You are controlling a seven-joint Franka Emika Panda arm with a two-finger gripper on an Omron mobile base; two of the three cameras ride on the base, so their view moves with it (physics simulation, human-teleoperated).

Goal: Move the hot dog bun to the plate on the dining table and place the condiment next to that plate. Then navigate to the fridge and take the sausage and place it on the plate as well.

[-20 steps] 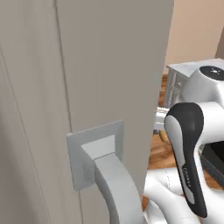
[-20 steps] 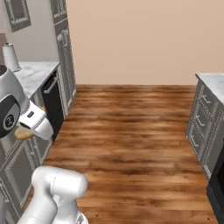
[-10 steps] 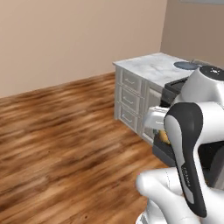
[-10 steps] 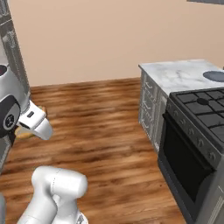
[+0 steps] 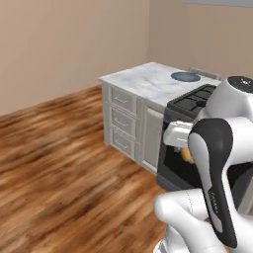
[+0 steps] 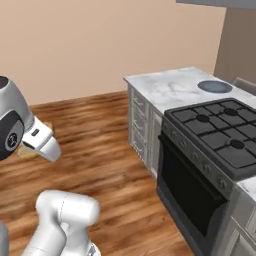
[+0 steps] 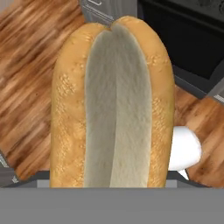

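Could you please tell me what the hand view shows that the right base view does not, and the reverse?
The hand view alone shows the hot dog bun's split top and pale inside, close up in the end effector. The right base view alone shows the plate on the dining table's marble top, beside the black cooktop. Both show the bun over the wooden floor near the oven front.

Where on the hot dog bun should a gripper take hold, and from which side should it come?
Grip the hot dog bun across its middle, with one finger on each long golden side, coming in from the split face. The gripper appears to hold it that way now. The bun is oblong and narrow across, so the jaws can span it, and a mid-length grip probably keeps it from tipping.
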